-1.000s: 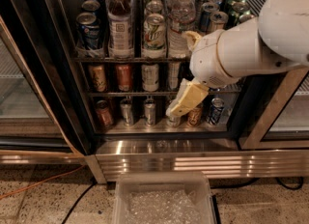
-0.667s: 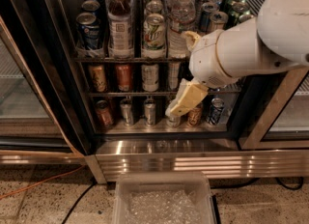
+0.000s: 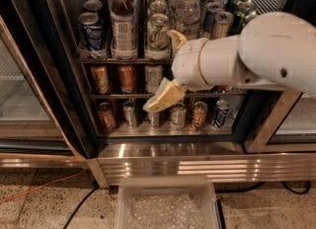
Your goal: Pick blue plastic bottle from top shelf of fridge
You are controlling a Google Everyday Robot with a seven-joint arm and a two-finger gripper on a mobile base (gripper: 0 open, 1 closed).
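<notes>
The blue plastic bottle (image 3: 123, 23) stands upright at the front of the top shelf (image 3: 98, 60) of the fridge (image 3: 64, 99). It has a white cap, dark liquid and a pale label. A dark blue can (image 3: 91, 30) stands to its left and a pale green-labelled can (image 3: 158, 35) to its right. My gripper (image 3: 158, 70) hangs in front of the racks, right of the bottle and a little lower, not touching it. Its tan fingers (image 3: 164, 97) are spread apart, one up and one down-left, and hold nothing.
Clear water bottles (image 3: 187, 11) and green cans (image 3: 239, 1) fill the top shelf's right lanes. Two lower racks hold cans (image 3: 128, 77). My white arm (image 3: 256, 50) covers the right side. A clear plastic bin (image 3: 165, 206) sits on the floor below the steel base (image 3: 197, 166). An orange cable (image 3: 34, 191) lies at the left.
My gripper and arm have moved left across the fridge front, closer to the bottle's lane. The bottle and cans have not moved.
</notes>
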